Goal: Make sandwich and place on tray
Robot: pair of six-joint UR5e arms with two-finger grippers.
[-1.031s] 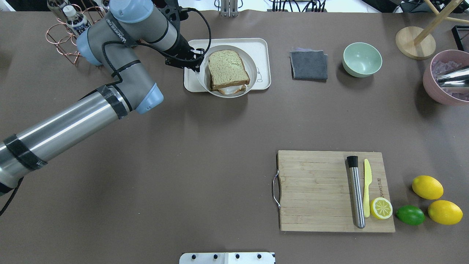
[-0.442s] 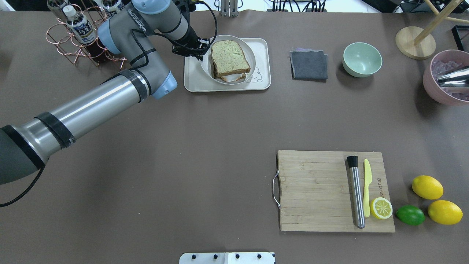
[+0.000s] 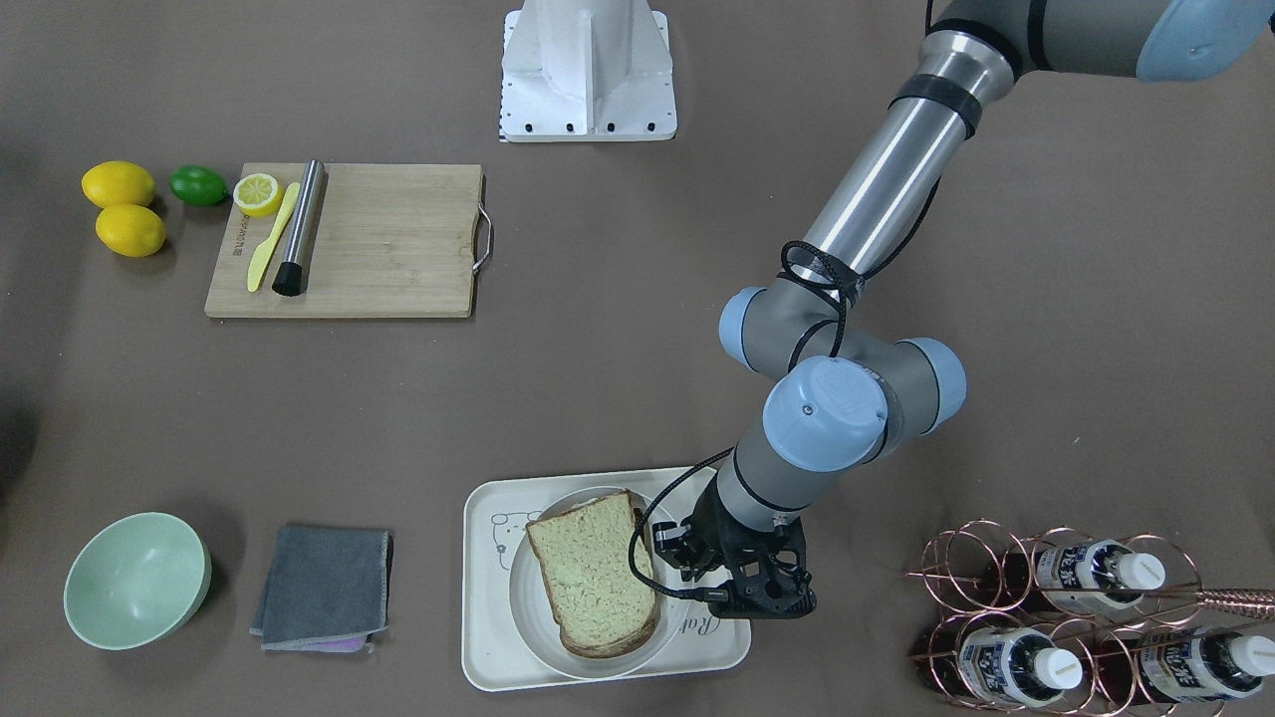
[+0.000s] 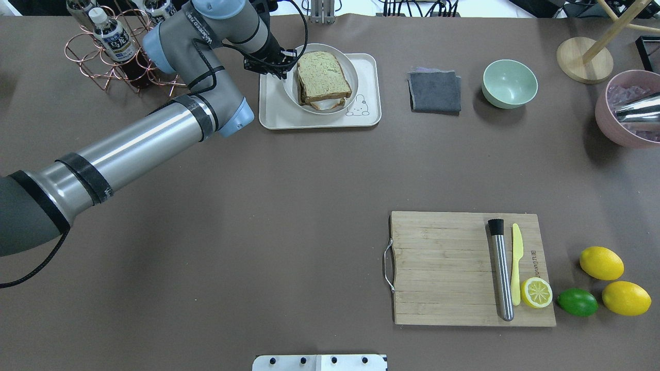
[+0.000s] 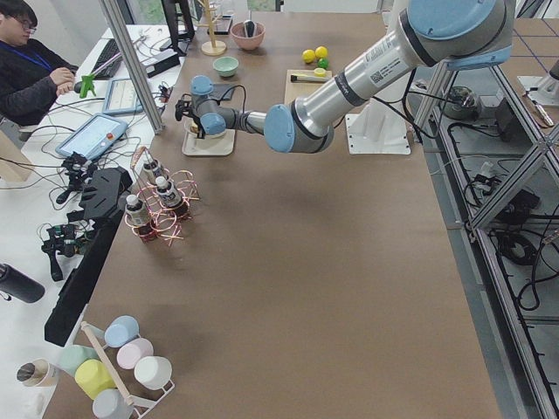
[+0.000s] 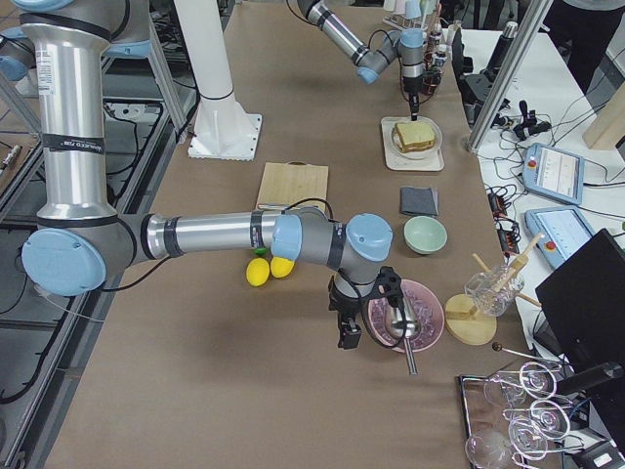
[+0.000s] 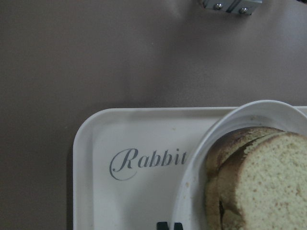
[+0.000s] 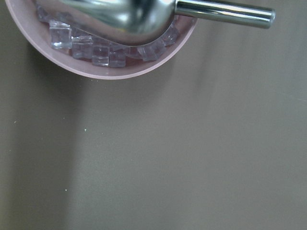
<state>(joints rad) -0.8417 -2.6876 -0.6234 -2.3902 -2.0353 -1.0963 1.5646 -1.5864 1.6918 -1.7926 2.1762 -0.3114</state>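
Observation:
The sandwich (image 4: 322,77), two bread slices with white egg showing at the near edge, lies on a round white plate (image 4: 353,77). The plate rests on the cream tray (image 4: 273,116), toward its far side. My left gripper (image 4: 281,69) is at the plate's left rim and shut on it; in the left wrist view its dark fingertips (image 7: 163,225) sit at the bottom edge beside the plate (image 7: 201,158) and the "Rabbit" script. My right gripper (image 6: 352,332) shows only in the exterior right view, beside the pink bowl (image 6: 435,303), and I cannot tell whether it is open or shut.
A copper rack of bottles (image 4: 108,46) stands just left of my left arm. Right of the tray lie a grey cloth (image 4: 435,91) and a green bowl (image 4: 509,82). A wooden cutting board (image 4: 443,268) holds a muddler and a knife, with lemons (image 4: 600,263) beside it.
My left gripper has carried the plate with the sandwich from the tray's near edge toward its far side, uncovering the bear drawing. The left arm has swung forward and rightward.

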